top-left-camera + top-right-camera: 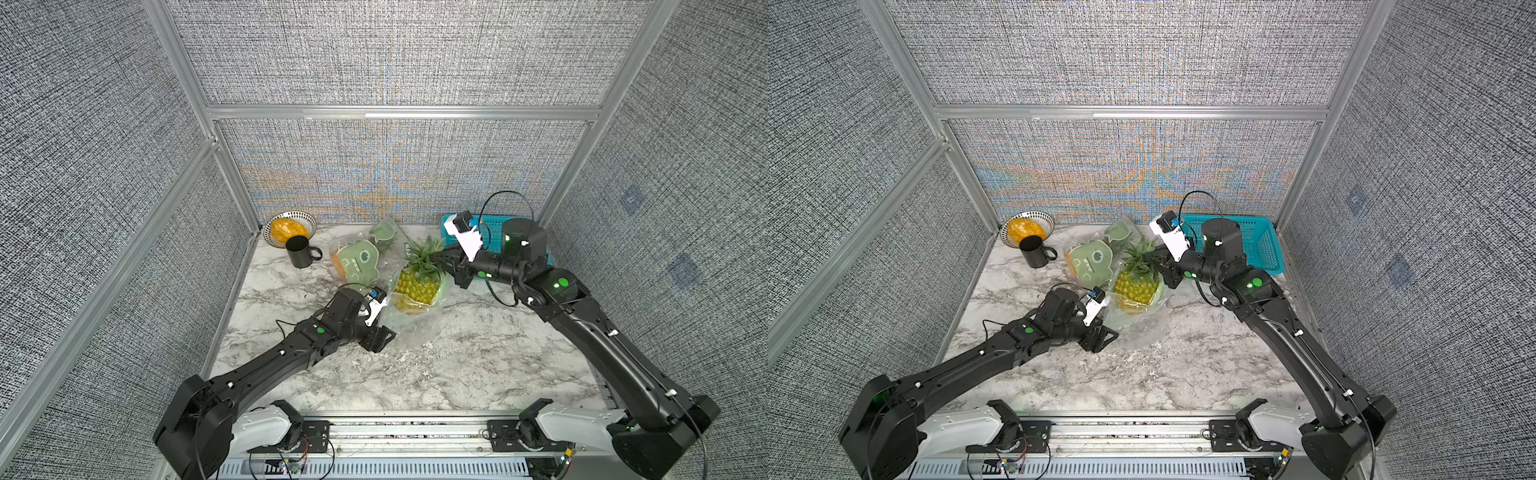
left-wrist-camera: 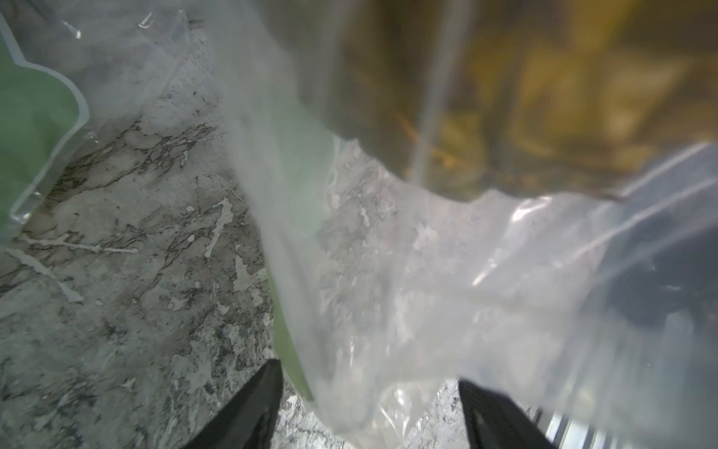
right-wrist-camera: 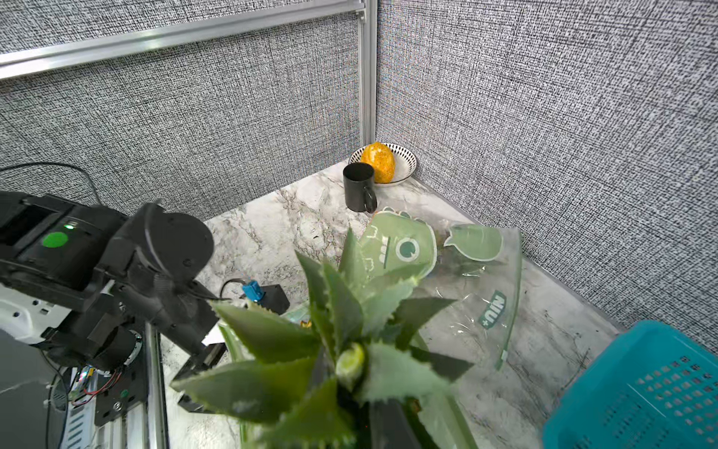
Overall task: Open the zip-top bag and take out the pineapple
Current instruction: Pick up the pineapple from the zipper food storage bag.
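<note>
The pineapple (image 1: 415,286) (image 1: 1136,289) stands tilted mid-table, yellow with a green crown (image 3: 342,350). My right gripper (image 1: 442,257) (image 1: 1156,257) (image 3: 361,412) comes in from the right and is shut on that crown. Clear, green-tinted plastic of the zip-top bag (image 1: 409,328) (image 1: 1138,324) wraps the fruit's lower half and spreads over the marble in front of it. My left gripper (image 1: 388,332) (image 1: 1108,332) (image 2: 369,373) sits low at the bag's near-left edge. Its jaws are open, with loose bag plastic (image 2: 408,291) between them touching neither finger. Through the plastic the pineapple (image 2: 544,97) is a blur.
Clear plastic printed with a green dinosaur (image 1: 359,262) (image 3: 400,248) lies behind the pineapple, with something orange under it. A black mug (image 1: 301,251) and a striped bowl (image 1: 309,220) holding an orange fruit are in the back left corner. A teal basket (image 1: 1258,245) stands back right, behind my right arm.
</note>
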You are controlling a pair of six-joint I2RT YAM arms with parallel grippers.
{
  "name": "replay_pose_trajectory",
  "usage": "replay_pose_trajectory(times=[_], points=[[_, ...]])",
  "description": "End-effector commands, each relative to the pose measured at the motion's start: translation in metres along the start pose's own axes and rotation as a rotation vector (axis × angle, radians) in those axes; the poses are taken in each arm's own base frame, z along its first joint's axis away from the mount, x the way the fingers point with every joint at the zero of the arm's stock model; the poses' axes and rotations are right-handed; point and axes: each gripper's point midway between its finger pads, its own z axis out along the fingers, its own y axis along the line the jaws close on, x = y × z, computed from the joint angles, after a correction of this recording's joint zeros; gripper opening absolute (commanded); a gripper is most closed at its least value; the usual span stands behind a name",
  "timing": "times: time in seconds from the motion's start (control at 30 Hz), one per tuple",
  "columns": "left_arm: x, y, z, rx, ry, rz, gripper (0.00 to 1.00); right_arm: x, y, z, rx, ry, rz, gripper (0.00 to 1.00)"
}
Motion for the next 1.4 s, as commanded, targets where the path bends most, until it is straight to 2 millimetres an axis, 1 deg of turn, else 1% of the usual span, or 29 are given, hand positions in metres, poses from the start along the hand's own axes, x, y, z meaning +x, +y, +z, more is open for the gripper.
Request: replay_pose_trajectory(times=[0.0,0.07,0.17,0.2,0.4,0.53,0.63,0.77,0.9,1.03,1.2,1.37], points=[[-0.012,-0.006,0.008,0.043,-0.021,0.033,0.48,-0.035,0.012,-0.011,-0.050,-0.117,-0.057,0.00],[-0.011,-0.004,0.011,0.035,-0.007,0.025,0.31,-0.041,0.015,-0.015,-0.055,-0.134,-0.061,0.00],[-0.008,-0.001,0.013,0.010,0.015,0.018,0.07,-0.050,0.019,-0.022,-0.064,-0.159,-0.073,0.00],[-0.007,0.000,0.013,0.004,0.023,0.019,0.01,-0.053,0.020,-0.024,-0.066,-0.169,-0.076,0.00],[0.000,0.005,0.015,-0.036,0.061,0.010,0.00,-0.066,0.024,-0.034,-0.076,-0.211,-0.089,0.00],[0.007,0.016,0.017,-0.097,0.105,-0.010,0.00,-0.076,0.024,-0.045,-0.055,-0.231,-0.104,0.00],[0.013,0.021,0.018,-0.122,0.142,-0.020,0.00,-0.081,0.026,-0.052,-0.052,-0.248,-0.111,0.00],[0.014,0.021,0.021,-0.126,0.169,-0.025,0.00,-0.087,0.034,-0.063,-0.089,-0.296,-0.123,0.00],[0.014,0.017,0.023,-0.111,0.187,-0.019,0.00,-0.091,0.033,-0.066,-0.089,-0.319,-0.118,0.00],[0.018,0.022,0.024,-0.142,0.215,-0.032,0.00,-0.103,0.039,-0.077,-0.119,-0.369,-0.129,0.00],[0.017,0.029,0.024,-0.187,0.238,-0.063,0.00,-0.116,0.037,-0.086,-0.100,-0.397,-0.146,0.00],[0.014,0.029,0.024,-0.195,0.263,-0.084,0.00,-0.128,0.037,-0.094,-0.093,-0.430,-0.162,0.00]])
